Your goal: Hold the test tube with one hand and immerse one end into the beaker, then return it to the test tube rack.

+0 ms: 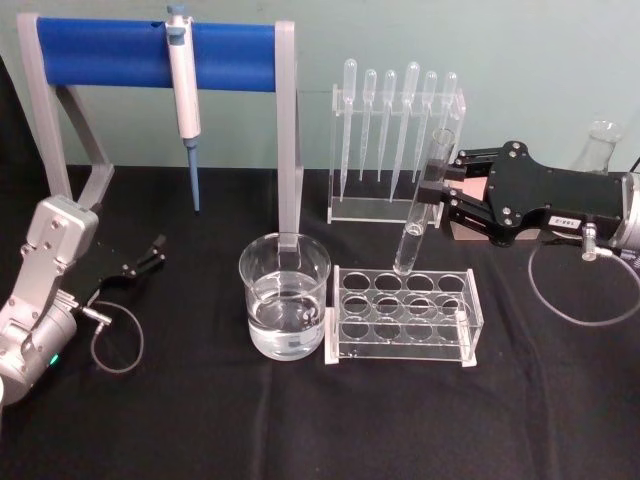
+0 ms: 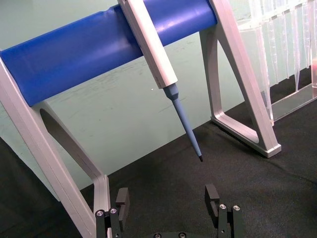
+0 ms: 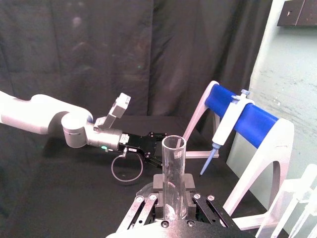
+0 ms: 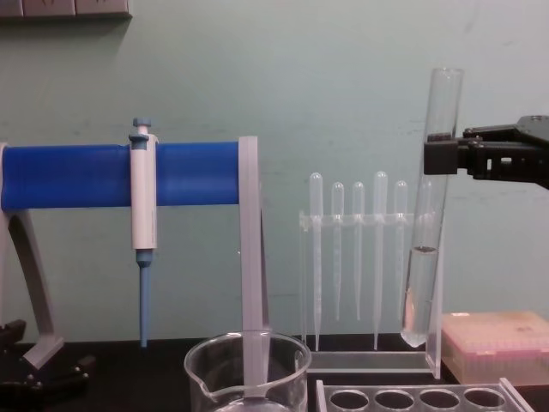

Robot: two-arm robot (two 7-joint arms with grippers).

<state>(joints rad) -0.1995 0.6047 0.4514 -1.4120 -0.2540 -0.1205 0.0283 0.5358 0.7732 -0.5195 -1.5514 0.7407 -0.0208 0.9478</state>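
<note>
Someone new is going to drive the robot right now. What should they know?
Right gripper: shut on the tube, which is tilted with its round end above the rack's back row, not in a hole.
Left gripper: open, parked at the left by the pipette stand.
Beaker: left of the rack, part full.
Done: tube is in the gripper. It holds some liquid; can't tell if it was dipped.
Left: dip if needed, then slot the tube into the rack.
</note>
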